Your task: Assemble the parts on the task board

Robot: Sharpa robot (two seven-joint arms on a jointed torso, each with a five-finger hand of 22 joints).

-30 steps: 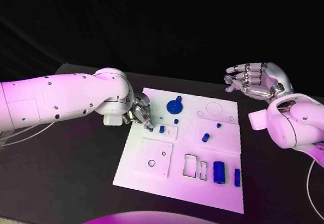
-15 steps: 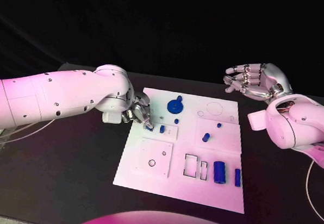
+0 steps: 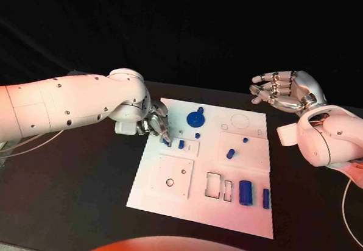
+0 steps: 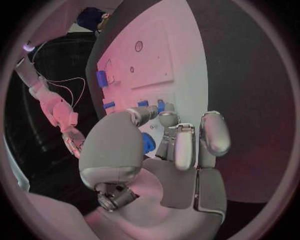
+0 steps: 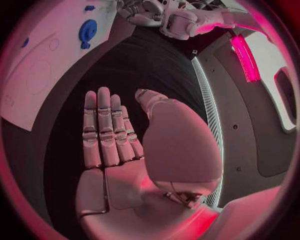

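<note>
The white task board (image 3: 164, 200) lies in the middle of the black table. My left hand (image 3: 153, 124) reaches over its left edge, fingers curled down. Its thumb and fingertips (image 4: 167, 119) pinch a small blue part (image 4: 160, 106) above the board; this small blue part (image 3: 167, 141) is mostly hidden. Another small blue peg (image 3: 180, 144) stands just to its right. A round blue gear (image 3: 196, 119) sits at the far end of the board. A big blue cylinder (image 3: 245, 193) and a slim blue bar (image 3: 266, 198) lie near the right edge. My right hand (image 3: 284, 91) hovers empty beyond the far right corner, fingers apart.
Several more small blue pegs (image 3: 230, 152) stand in the board's middle. A square inset with holes (image 3: 172, 176) takes the board's near left quarter, beside rectangular slots (image 3: 214, 186). Bare black table (image 3: 67, 198) surrounds the board.
My left hand has barely shifted at the board's left edge, and its arm has risen a little. The right hand has stayed where it was.
</note>
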